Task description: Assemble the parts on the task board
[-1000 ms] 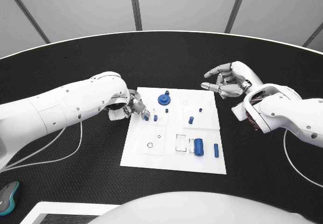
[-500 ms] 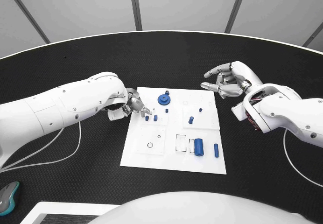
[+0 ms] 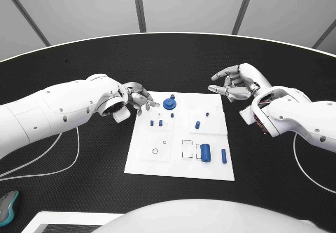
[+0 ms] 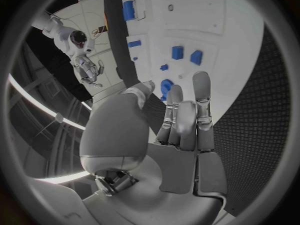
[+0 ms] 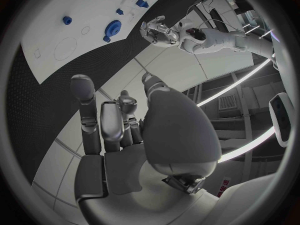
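The white task board point(image 3: 178, 167) lies mid-table. A blue round disc part point(image 3: 170, 103) sits near its far edge. Two small blue pegs point(image 3: 151, 123) stand side by side below the disc, with more pegs point(image 3: 198, 124) toward the middle. A thick blue cylinder point(image 3: 206, 152) and a slim one point(image 3: 223, 155) lie near the right edge. My left hand point(image 3: 140, 101) hovers over the board's far left corner, fingers apart and holding nothing; its wrist view shows its fingers point(image 4: 181, 120) beside the disc point(image 4: 167, 86). Off the far right corner my right hand point(image 3: 234, 83) hangs with fingers loosely curved and nothing in them.
Black table surrounds the board, with its curved far edge point(image 3: 168, 34) behind. A white cable point(image 3: 70, 150) trails on the table under my left arm. A teal object point(image 3: 7, 206) and a white tray corner point(image 3: 56, 218) sit at the near left.
My left hand has moved away from above the small peg at the board's left side and drawn back toward the far left corner, fingers spreading. The right hand has stayed put.
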### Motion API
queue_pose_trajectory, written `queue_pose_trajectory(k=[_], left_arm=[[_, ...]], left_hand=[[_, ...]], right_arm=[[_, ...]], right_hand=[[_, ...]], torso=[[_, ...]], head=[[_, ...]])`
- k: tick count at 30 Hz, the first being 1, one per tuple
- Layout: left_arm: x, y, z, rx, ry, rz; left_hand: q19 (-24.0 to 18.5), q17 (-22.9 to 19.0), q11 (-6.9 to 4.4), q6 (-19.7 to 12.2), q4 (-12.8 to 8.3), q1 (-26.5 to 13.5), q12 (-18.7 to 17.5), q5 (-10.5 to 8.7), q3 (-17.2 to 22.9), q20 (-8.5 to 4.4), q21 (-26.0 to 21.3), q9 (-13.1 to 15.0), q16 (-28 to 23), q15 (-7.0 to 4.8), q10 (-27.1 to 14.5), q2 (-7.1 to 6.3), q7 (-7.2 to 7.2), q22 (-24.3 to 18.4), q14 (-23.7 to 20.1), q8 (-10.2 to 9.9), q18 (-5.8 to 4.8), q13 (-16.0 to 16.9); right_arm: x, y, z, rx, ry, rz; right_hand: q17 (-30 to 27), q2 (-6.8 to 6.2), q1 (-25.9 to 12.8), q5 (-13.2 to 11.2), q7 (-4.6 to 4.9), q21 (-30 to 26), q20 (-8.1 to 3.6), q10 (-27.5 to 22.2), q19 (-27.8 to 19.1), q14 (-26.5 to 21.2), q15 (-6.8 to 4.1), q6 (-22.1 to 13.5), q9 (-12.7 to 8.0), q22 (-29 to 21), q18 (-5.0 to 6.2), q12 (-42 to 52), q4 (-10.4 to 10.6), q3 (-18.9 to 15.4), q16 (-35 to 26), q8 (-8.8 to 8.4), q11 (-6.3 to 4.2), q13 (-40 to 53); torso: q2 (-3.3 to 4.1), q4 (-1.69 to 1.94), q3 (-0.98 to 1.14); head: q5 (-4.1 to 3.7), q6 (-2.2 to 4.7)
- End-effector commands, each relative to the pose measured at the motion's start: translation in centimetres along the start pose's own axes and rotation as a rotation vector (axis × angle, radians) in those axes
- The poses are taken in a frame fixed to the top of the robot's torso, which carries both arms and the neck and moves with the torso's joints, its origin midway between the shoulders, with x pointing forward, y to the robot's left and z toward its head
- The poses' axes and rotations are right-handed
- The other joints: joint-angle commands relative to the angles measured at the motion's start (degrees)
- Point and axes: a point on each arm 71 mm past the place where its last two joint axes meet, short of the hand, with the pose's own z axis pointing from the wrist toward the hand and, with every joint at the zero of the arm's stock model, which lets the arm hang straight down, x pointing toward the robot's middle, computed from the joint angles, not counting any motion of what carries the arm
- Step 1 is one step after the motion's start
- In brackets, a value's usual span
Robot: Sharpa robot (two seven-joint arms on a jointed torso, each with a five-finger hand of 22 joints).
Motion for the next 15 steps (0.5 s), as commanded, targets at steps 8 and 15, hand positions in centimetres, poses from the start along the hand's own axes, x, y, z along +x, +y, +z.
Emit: queue_pose_trajectory(k=[8, 15], left_arm=[[0.9, -4.4, 0.3, 0.4, -0.097, 0.069], [1.8, -5.6, 0.8, 0.47, -0.141, 0.253]], left_hand=[[-6.77, -22.57, 4.37, -1.89, -8.16, 10.97, -11.33, -0.16, 11.38, 3.73, -5.42, -6.99, -11.84, 3.72, -10.16, -2.64, 4.04, -3.3, -17.43, -5.96, 0.71, -10.53], [-7.17, -22.81, 4.08, 0.25, -12.36, 10.89, -14.23, -0.15, 12.52, 3.55, -0.81, -10.25, -8.17, 3.51, -9.27, -3.61, 3.45, -0.33, -15.51, -7.52, 0.81, -15.12]], right_arm=[[0.0, -0.1, 0.2, -0.001, -0.001, -0.002], [0.1, 0.0, 0.2, -0.004, 0.001, -0.001]], right_hand=[[-0.09, 0.09, -0.3, 0.38, -0.06, -0.44, -0.01, -0.11, 0.12, 0.39, -0.31, 0.2, -0.06, -0.25, 0.88, -0.3, 0.01, -0.4, -0.25, 0.15, 0.11, -0.19], [-0.14, 0.1, -0.27, 0.4, -0.06, -0.53, 0.0, -0.23, 0.09, 0.37, -0.31, 0.18, -0.07, -0.31, 0.89, -0.45, -0.01, -0.39, -0.3, 0.15, 0.12, -0.35]], torso=[[0.27, -0.13, 0.02], [0.24, -0.03, 0.01]], head=[[-0.75, 0.88], [-0.82, 1.34]])
